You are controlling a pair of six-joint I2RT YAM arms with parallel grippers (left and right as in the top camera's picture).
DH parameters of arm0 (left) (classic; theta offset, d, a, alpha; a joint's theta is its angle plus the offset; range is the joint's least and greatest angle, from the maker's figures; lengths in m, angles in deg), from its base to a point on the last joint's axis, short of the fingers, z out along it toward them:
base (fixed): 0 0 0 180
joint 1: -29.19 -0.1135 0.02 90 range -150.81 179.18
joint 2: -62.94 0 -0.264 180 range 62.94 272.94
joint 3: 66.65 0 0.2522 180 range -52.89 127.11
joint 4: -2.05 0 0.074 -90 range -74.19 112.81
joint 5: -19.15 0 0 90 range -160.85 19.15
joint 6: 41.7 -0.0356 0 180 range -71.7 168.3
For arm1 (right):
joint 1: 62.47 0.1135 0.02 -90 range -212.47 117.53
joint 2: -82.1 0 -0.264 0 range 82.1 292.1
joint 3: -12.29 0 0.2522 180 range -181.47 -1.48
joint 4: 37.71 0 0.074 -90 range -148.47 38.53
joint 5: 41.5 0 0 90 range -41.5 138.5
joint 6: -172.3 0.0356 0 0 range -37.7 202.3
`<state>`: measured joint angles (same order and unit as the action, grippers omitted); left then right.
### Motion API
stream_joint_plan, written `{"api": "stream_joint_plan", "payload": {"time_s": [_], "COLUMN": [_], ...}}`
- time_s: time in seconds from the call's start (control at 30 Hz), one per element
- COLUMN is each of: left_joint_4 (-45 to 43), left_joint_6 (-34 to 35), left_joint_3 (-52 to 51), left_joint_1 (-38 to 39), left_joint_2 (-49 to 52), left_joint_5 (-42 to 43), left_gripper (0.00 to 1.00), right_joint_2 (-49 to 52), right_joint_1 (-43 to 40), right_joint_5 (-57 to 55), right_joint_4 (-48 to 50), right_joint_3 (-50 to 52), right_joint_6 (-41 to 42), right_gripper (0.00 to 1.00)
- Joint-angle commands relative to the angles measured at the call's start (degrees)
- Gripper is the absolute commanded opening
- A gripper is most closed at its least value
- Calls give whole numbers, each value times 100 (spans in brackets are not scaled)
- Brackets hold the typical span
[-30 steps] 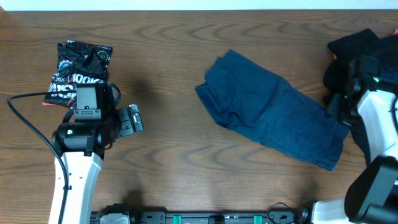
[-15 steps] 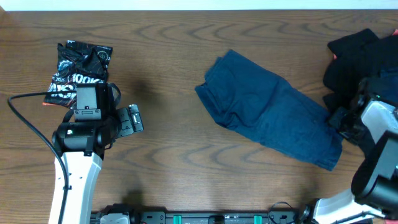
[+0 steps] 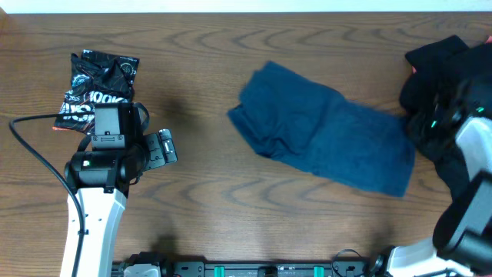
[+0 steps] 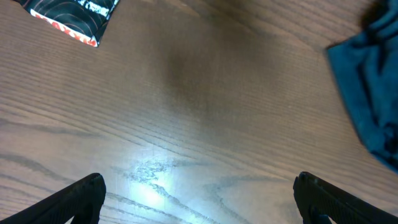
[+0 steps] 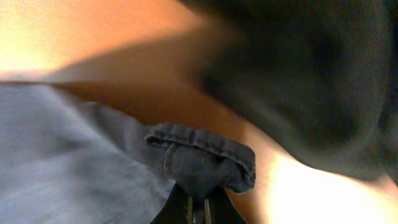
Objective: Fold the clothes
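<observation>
Jeans (image 3: 323, 142) hem clenched in right end effector (image 5: 198, 200), left end effector (image 4: 199, 190) released, black packet (image 3: 100, 81) lettering unreadable

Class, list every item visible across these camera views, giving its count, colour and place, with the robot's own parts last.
blue garment: one, dark blue, centre-right of table.
black clothes: one heap, black, far right.
printed packet: one, black and white, upper left.
cable: one, black, left edge.
table: one, brown wood, under everything.
left arm: one, white and black, lower left, jaws open.
right arm: one, white and black, right edge, jaws shut on blue garment's hem.
</observation>
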<state>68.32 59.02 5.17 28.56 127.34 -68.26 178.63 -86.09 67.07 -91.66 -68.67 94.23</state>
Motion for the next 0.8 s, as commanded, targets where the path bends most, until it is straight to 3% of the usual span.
{"api": "stream_joint_plan", "payload": {"time_s": [0.0, 0.13, 0.33, 0.53, 0.67, 0.77], "left_joint_4": [17, 17, 17, 13, 11, -26], "left_joint_6": [39, 39, 37, 37, 39, 59], "left_joint_3": [105, 105, 105, 105, 105, 105], "left_joint_1": [28, 28, 28, 28, 28, 28], "left_joint_2": [-9, -9, -9, -9, -9, -9], "left_joint_5": [-4, -4, -4, -7, -4, -2], "left_gripper": [98, 98, 98, 98, 98, 98], "right_joint_2": [-756, -1224, -1338, -1296, -1296, -1296], "right_joint_1": [387, 1316, 3084, 4334, 4463, 4463], "right_joint_5": [2507, 3335, 2422, -94, -2135, -2013], "right_joint_4": [59, -271, -2291, -4022, -4411, -4352], "right_joint_3": [-833, -1137, -1119, -1097, -1097, -1097], "right_joint_6": [-442, -984, -2017, -1886, -551, -487], "right_gripper": [1, 1, 1, 1, 1, 1]}}
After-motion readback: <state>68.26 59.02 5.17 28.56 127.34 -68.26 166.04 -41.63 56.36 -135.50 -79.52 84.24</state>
